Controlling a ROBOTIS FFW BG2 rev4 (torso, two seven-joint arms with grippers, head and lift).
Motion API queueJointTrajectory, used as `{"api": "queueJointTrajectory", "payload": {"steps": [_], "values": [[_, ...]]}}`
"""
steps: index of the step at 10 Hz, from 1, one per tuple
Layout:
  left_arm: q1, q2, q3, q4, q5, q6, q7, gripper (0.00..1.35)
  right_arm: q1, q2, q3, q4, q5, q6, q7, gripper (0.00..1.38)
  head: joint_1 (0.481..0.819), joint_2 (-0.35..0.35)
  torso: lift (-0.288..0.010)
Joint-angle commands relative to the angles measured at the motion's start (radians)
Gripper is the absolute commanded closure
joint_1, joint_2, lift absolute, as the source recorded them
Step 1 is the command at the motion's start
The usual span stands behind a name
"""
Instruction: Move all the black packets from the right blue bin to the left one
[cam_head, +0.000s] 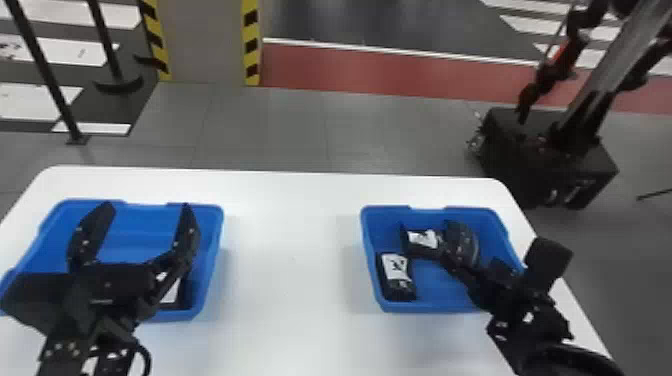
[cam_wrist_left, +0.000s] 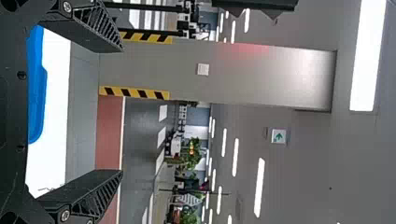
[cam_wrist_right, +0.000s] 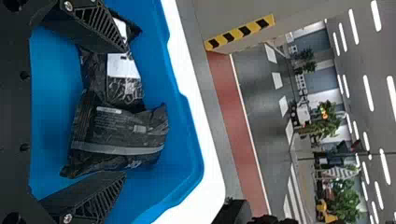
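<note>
My left arm comes in from the near left, and its end effector (cam_head: 145, 207) is above the left blue bin (cam_head: 212, 260), with the fingers pointing to the far side. These two fingers are spread widely, one toward the left of the bin and one toward the right, and they hold nothing between them. Under this hand, in the near right corner of the bin, lies one black packet with a white label (cam_head: 185, 295), partly hidden by me. My right arm enters from the near right and slants toward the far left, so my right end effector (cam_head: 475, 265) is over the right part of the right blue bin (cam_head: 369, 250). Its fingers are also spread apart, and nothing is pinched. In this bin I see three black packets. The striped packet (cam_wrist_right: 119, 135) is seen in the space between my right fingers; if they touch it, I cannot tell. Just beside it, to the left, is the far labelled packet (cam_head: 422, 240), and the near labelled packet (cam_head: 395, 275) lies by the left wall. Both bins stand on the white bench (cam_head: 292, 260), well apart.
</note>
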Motion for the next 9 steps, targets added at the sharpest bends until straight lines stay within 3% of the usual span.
{"api": "queueJointTrajectory", "payload": {"steps": [1, 5, 6, 7, 8, 9], "values": [[-0.001, 0.002, -0.008, -0.023, -0.002, 0.059, -0.006, 0.1, -0.032, 0.002, 0.0, 0.083, -0.005, -0.032, -0.02, 0.08, 0.695, -0.164, -0.11], [0.006, 0.01, -0.005, -0.089, -0.002, 0.216, -0.028, 0.11, -0.113, -0.003, 0.003, 0.191, -0.028, -0.059, -0.06, 0.09, 0.695, -0.187, -0.11], [0.006, 0.01, -0.006, -0.092, -0.004, 0.224, -0.031, 0.11, -0.121, -0.003, 0.003, 0.184, -0.058, -0.023, -0.073, 0.22, 0.695, -0.19, -0.11], [0.006, 0.01, -0.005, -0.092, -0.004, 0.221, -0.031, 0.11, -0.126, -0.004, 0.003, 0.172, -0.074, 0.026, -0.079, 0.88, 0.695, -0.191, -0.11], [0.008, 0.01, 0.0, -0.092, -0.004, 0.214, -0.031, 0.11, -0.106, 0.002, 0.012, 0.137, -0.106, 0.029, -0.105, 1.2, 0.695, -0.186, -0.11], [0.013, 0.008, 0.005, -0.092, -0.004, 0.206, -0.031, 0.11, -0.082, 0.003, 0.034, 0.101, -0.146, 0.031, -0.123, 1.2, 0.695, -0.182, -0.11]]}}
